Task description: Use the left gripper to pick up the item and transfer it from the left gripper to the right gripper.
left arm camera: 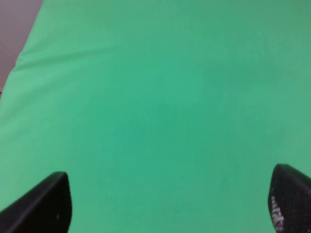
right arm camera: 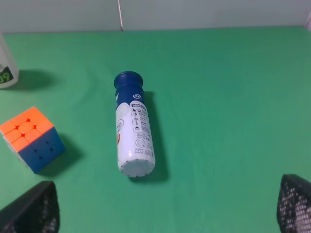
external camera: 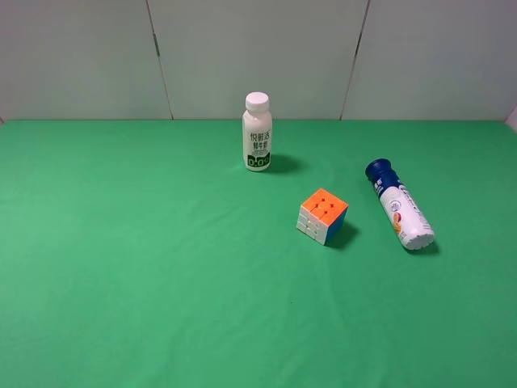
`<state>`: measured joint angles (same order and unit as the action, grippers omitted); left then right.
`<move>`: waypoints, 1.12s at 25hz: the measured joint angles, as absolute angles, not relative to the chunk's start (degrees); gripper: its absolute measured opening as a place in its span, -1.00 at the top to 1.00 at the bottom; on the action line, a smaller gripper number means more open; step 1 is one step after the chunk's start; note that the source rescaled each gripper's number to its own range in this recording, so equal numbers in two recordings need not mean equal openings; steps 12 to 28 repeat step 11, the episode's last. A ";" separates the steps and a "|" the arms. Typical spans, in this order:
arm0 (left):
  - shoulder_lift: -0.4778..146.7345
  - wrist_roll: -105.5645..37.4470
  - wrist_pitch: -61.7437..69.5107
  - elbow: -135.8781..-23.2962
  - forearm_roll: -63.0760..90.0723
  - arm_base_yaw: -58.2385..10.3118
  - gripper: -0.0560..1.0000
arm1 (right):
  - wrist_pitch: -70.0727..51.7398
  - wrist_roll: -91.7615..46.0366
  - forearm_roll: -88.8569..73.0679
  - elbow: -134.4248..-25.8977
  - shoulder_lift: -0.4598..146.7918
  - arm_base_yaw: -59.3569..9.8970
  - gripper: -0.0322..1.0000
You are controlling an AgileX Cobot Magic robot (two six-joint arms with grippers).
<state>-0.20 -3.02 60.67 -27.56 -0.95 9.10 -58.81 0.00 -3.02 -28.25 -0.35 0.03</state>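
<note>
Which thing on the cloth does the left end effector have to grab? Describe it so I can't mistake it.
On the green cloth, look just right of centre, in front of the upright milk bottle and left of the lying blue-capped tube. The cube sits there. It is the only boxy, multicoloured thing, orange on top, and shorter than the standing bottle.

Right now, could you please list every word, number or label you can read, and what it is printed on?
"D.O" in green, apparently: upright white milk bottle; the characters above are too blurred.
Print on the lying blue-capped white tube bottle: too small.
Orange-topped puzzle cube: no text.

Upright milk bottle [external camera: 257, 132]; tube bottle [external camera: 400, 205] lying flat.
</note>
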 joint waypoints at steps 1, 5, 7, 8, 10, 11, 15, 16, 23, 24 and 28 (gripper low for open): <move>-0.20 -3.02 60.67 -27.56 -0.95 9.10 -0.17 | -58.81 0.00 -3.02 -28.25 -0.35 0.03 -1.00; -0.20 -3.02 60.67 -27.56 -0.95 9.10 -0.17 | -58.81 0.00 -3.02 -28.25 -0.35 0.03 -1.00; -0.20 -3.02 60.67 -27.56 -0.95 9.10 -0.17 | -58.81 0.00 -3.02 -28.25 -0.35 0.03 -1.00; -0.20 -3.02 60.67 -27.56 -0.95 9.10 -0.17 | -58.81 0.00 -3.02 -28.25 -0.35 0.03 -1.00; -0.20 -3.02 60.67 -27.56 -0.95 9.10 -0.17 | -58.81 0.00 -3.02 -28.25 -0.35 0.03 -1.00; -0.20 -3.02 60.67 -27.56 -0.95 9.10 -0.17 | -58.81 0.00 -3.02 -28.25 -0.35 0.03 -1.00; -0.20 -3.02 60.67 -27.56 -0.95 9.10 -0.17 | -58.81 0.00 -3.02 -28.25 -0.35 0.03 -1.00; -0.20 -3.02 60.67 -27.56 -0.95 9.10 -0.17 | -58.81 0.00 -3.02 -28.25 -0.35 0.03 -1.00; -0.20 -3.02 60.67 -27.56 -0.95 9.10 -0.17 | -58.81 0.00 -3.02 -28.25 -0.35 0.03 -1.00; -0.20 -3.02 60.67 -27.56 -0.95 9.10 -0.17 | -58.81 0.00 -3.02 -28.25 -0.35 0.03 -1.00; -0.20 -3.02 60.67 -27.56 -0.95 9.10 -0.17 | -58.81 0.00 -3.02 -28.25 -0.35 0.03 -1.00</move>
